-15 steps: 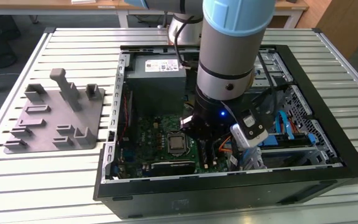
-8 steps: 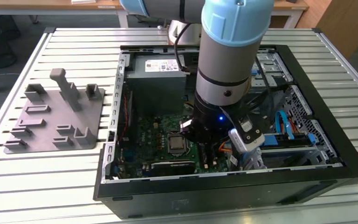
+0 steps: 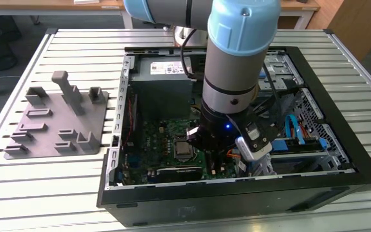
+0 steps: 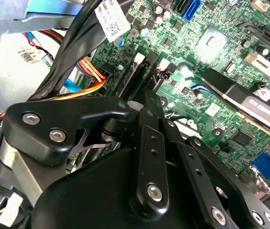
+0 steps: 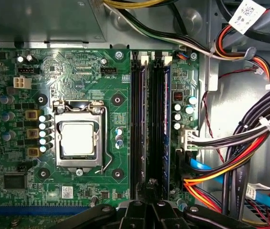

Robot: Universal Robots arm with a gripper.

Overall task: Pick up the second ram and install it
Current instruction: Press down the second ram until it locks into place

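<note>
An open computer case (image 3: pixel 314 188) lies on a slatted counter (image 3: pixel 44 193). The robot arm (image 3: pixel 234 72) reaches down inside it over the green motherboard (image 3: pixel 166 145). On the exterior view's left, a grey plastic fixture (image 3: pixel 56 121) with upright posts sits beside the case.
</note>
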